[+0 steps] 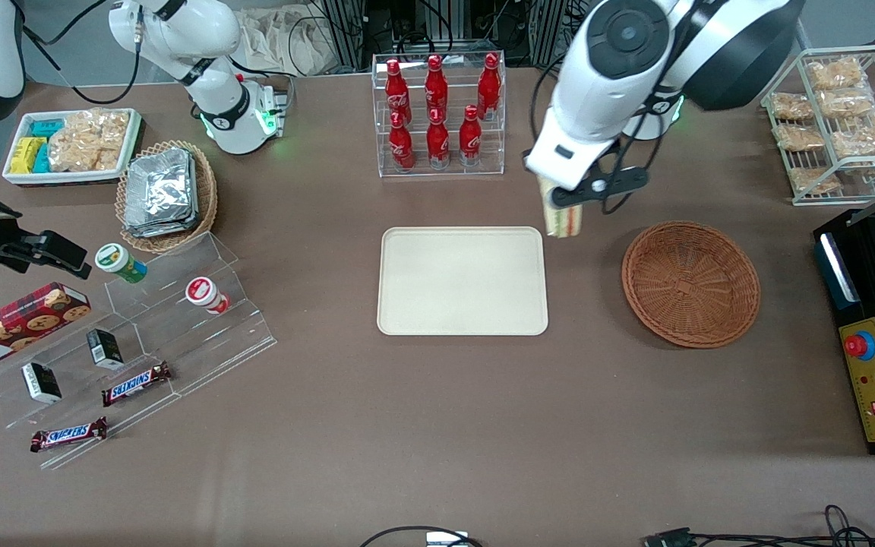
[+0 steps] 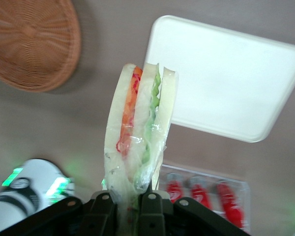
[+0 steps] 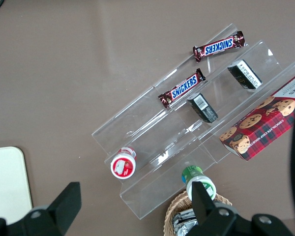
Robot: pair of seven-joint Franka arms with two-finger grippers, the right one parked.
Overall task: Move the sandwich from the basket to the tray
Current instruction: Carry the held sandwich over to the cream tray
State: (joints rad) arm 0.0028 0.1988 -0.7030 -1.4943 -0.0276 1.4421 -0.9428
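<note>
Two Snickers bars (image 1: 137, 383): nearest the front camera, on the clear stepped display (image 1: 179, 319) toward the parked arm's end of the table; small dark boxes and two round tubs on the same steps; cookie box (image 1: 16, 323) just beside.
Tray (image 1: 462, 281): flat on the brown table (image 1: 437, 425) near the middle; cream, rounded corners, low rim; nothing on it.
Basket (image 1: 690, 283): reddish-brown wicker, round, beside the tray toward the working arm's end; apart from the tray, not touching; nothing inside.
Gripper (image 1: 568, 199): above the table, just off the tray's corner that lies farther from the front camera, between tray and basket; fingers (image 2: 102, 209) clamped on the sandwich's upper edge.
Sandwich (image 2: 140, 130): held in the air, clear of tray and basket; wrapped in clear film; pale bread, red-orange layer on one side, green on the other; seen also in the front view (image 1: 563, 219) hanging under the gripper.
Bottle rack (image 1: 438, 106): farther from the camera than the tray; clear tiers with red bottles upright.
Tan basket (image 1: 168, 196): toward the parked arm's end; silver foil packets inside.
</note>
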